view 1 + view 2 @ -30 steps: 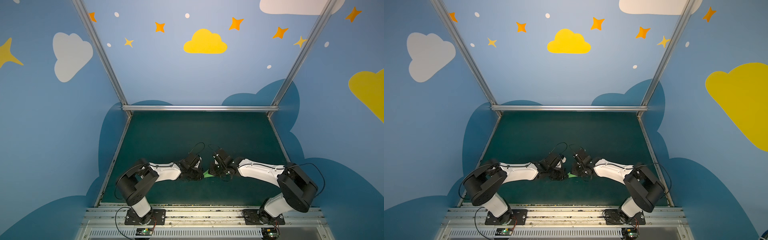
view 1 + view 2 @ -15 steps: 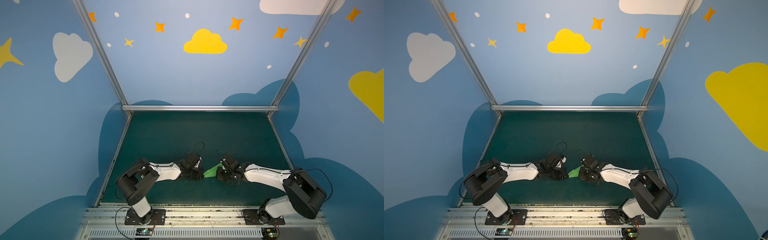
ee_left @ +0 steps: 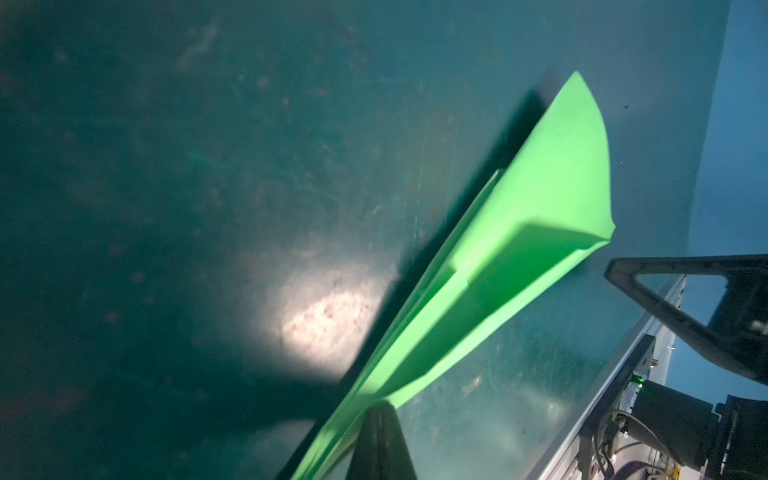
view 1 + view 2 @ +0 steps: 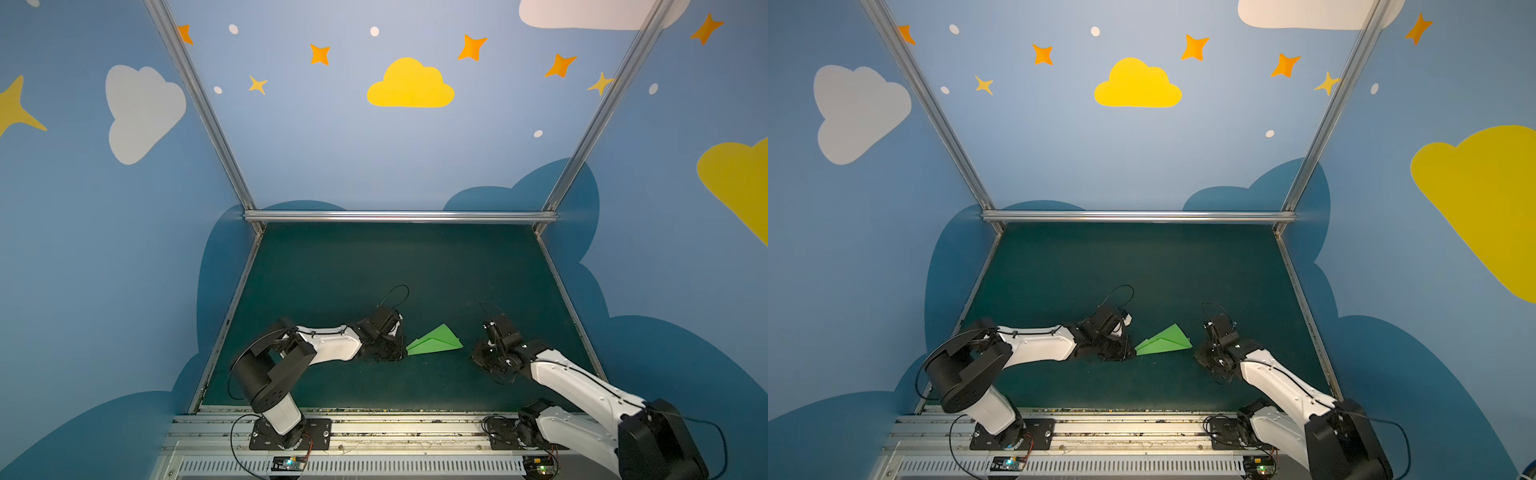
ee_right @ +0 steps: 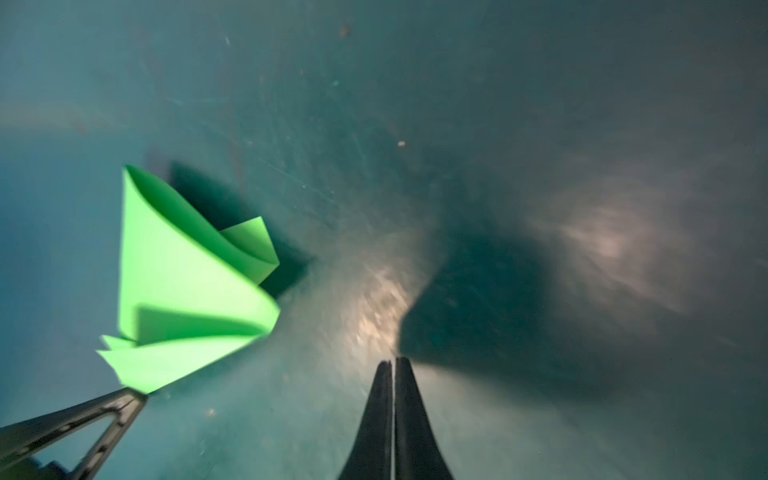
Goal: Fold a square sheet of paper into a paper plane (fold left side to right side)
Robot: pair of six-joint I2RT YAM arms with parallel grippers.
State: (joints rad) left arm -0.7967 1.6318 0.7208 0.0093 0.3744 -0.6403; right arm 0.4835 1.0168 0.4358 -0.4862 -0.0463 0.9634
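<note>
The paper plane (image 4: 436, 343) (image 4: 1165, 343) is bright green, a slim folded dart lying on the dark teal mat (image 4: 374, 270) between the two arms. Its nose points left and its wings spread to the right. My left gripper (image 4: 400, 351) (image 3: 380, 409) is shut, its tip pressed on the nose end; the paper (image 3: 519, 257) runs beside and under that tip. My right gripper (image 4: 478, 358) (image 5: 392, 361) is shut with nothing in it and stands on the mat just right of the tail (image 5: 183, 291), apart from it.
Blue painted walls close the cell on three sides. A metal rail (image 4: 399, 216) runs along the mat's far edge, and side rails (image 4: 569, 307) border it. Both arm bases sit on the front rail (image 4: 395, 430).
The right gripper has slid rightward off the paper, away from the left gripper, uncovering the whole plane. The left gripper has stayed on the nose end.
</note>
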